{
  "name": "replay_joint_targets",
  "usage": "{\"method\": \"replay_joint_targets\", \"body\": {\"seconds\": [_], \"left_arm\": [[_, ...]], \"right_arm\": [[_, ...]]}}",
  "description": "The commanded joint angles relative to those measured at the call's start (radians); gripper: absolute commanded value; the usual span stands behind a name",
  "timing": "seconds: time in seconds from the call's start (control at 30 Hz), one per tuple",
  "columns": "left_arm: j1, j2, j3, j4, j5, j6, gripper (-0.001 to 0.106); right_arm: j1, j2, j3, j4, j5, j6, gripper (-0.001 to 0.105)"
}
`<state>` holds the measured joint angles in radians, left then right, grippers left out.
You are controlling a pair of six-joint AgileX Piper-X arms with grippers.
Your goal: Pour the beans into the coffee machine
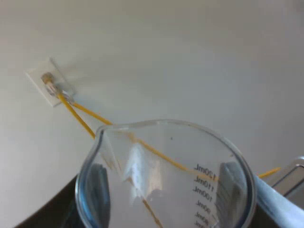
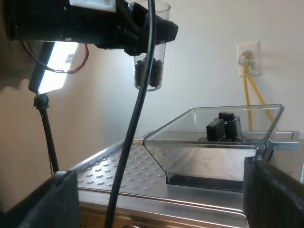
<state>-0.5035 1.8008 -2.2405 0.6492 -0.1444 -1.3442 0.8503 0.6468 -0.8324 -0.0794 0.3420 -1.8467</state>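
My left gripper (image 1: 165,192) is shut on the clear measuring glass (image 1: 204,183), its dark fingers (image 1: 97,190) pressing on both sides of the glass. In the right wrist view the left gripper (image 2: 147,31) holds the measuring glass (image 2: 150,52) upright in the air, with dark beans (image 2: 148,75) at its bottom. It hangs above the steel top (image 2: 114,173) of the espresso machine, short of the clear bean hopper (image 2: 216,137), which is lidless. My right gripper (image 2: 159,209) is open at the level of the machine's top, with nothing between its fingers (image 2: 273,194).
A wall outlet (image 2: 249,59) with yellow cables (image 2: 247,92) sits behind the hopper; the same outlet (image 1: 50,80) shows past the glass's spout. A light panel on a black stand (image 2: 50,71) stands beside the machine.
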Motion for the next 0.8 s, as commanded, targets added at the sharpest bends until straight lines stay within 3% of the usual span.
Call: {"method": "replay_joint_targets", "body": {"seconds": [0.03,0.23,0.37,0.63,0.8], "left_arm": [[-0.005,-0.01,-0.009,-0.018,-0.017,0.032,0.029],[-0.005,-0.004,-0.009,-0.027,-0.016,0.147,0.029],[-0.005,0.005,-0.009,-0.027,-0.016,0.167,0.029],[-0.005,0.012,-0.009,-0.027,-0.016,0.388,0.029],[-0.005,0.014,-0.003,-0.027,-0.016,0.479,0.029]], "right_arm": [[0.003,-0.007,-0.011,-0.011,-0.008,-0.016,0.072],[0.003,-0.007,-0.011,-0.011,-0.008,-0.016,0.072],[0.003,-0.007,-0.011,-0.011,-0.008,-0.016,0.072],[0.003,-0.007,-0.011,-0.011,-0.008,-0.016,0.072],[0.003,-0.007,-0.011,-0.011,-0.008,-0.016,0.072]]}}
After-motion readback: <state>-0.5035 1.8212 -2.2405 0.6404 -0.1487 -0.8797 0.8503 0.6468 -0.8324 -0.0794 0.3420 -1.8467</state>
